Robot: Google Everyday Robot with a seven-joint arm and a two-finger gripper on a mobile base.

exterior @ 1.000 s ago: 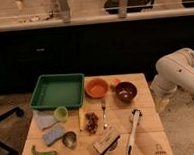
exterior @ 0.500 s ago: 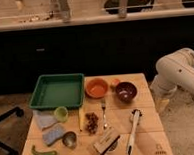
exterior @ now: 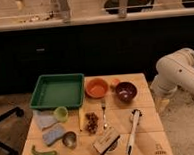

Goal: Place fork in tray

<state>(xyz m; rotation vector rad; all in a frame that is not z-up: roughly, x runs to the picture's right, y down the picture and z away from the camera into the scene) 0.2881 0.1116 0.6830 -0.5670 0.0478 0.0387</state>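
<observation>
Nothing has moved since a second ago: arm, fork and dishes sit where they were. Widest of all, the wooden table (exterior: 143, 120) keeps open room along its right side, between the brush and the edge, with pale floor beyond both its left and right edges. Over that floor on the right bends the white arm (exterior: 176, 72). Its gripper (exterior: 162, 104) hangs just off the table's right edge, jaws wide and holding nothing (well apart from the fork).

At the table's back left corner, the green tray (exterior: 57, 92) shows its green floor from wall to wall. Just right of it stands the orange bowl (exterior: 96, 87), and beside that a dark bowl (exterior: 125, 92) with light glinting inside. Near the front right the white-handled brush (exterior: 133, 132) lies aslant. Flat at mid-table, in front of the orange bowl, lies the fork (exterior: 104, 115), outside the tray and near its front right corner. A small green cup (exterior: 61, 113) stands just in front of the tray.
</observation>
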